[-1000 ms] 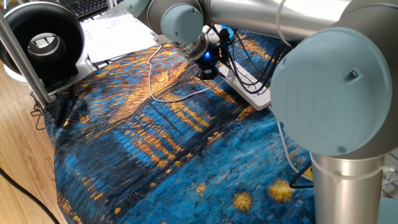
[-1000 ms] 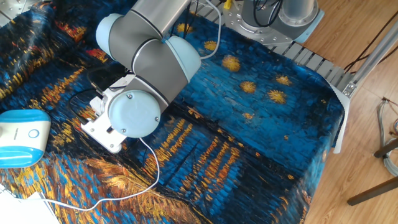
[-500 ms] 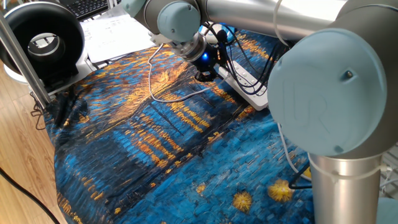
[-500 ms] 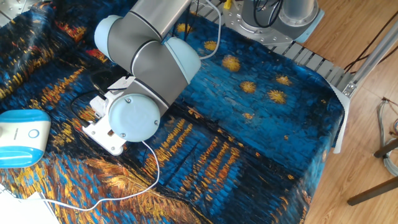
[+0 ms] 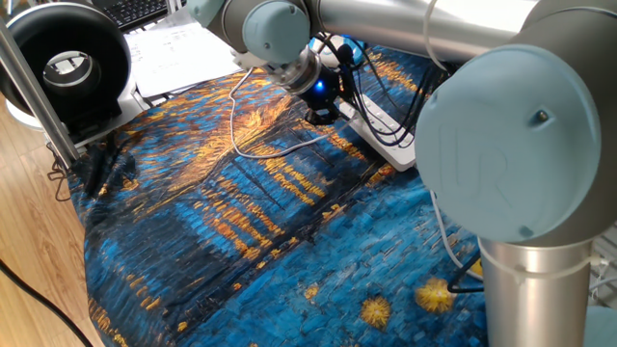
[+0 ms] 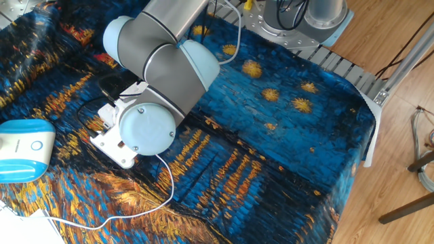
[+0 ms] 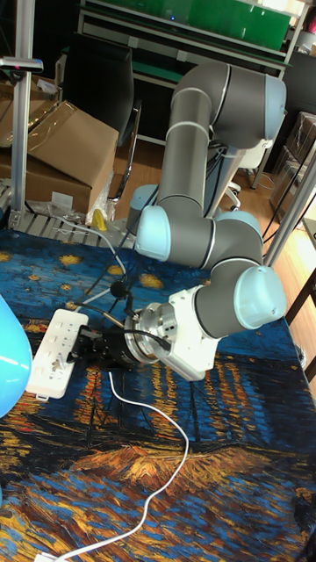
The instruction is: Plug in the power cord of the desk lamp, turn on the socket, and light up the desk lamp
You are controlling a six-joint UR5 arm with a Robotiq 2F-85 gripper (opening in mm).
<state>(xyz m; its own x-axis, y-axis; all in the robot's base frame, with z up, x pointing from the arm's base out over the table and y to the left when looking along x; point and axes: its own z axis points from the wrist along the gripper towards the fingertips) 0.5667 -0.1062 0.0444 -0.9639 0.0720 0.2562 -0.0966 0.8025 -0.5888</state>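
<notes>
The socket [image 5: 390,130] [image 7: 51,358] is a long white strip lying on the blue and orange cloth. My black gripper [image 5: 321,111] [image 7: 81,348] hovers low over its far end, fingers pointing at the outlets. It looks shut on the plug of the power cord [image 5: 234,120] [image 7: 167,439]; the plug itself is hidden between the fingers. The thin white cord trails from the gripper in a loop across the cloth [image 6: 159,196]. In the other fixed view my wrist hides the gripper and most of the socket [image 6: 108,144]. A blue and white rounded unit [image 6: 20,149], seemingly the desk lamp, stands beside the socket.
Black cables [image 5: 386,87] run from the wrist over the socket. A black ring-shaped device [image 5: 67,58], papers [image 5: 183,48] and a metal post [image 5: 29,87] are at the table's far left. Cardboard boxes [image 7: 61,149] stand behind the table.
Over the last second the wrist and gripper shifted slightly along the socket's end. Since half a second ago nothing has visibly moved.
</notes>
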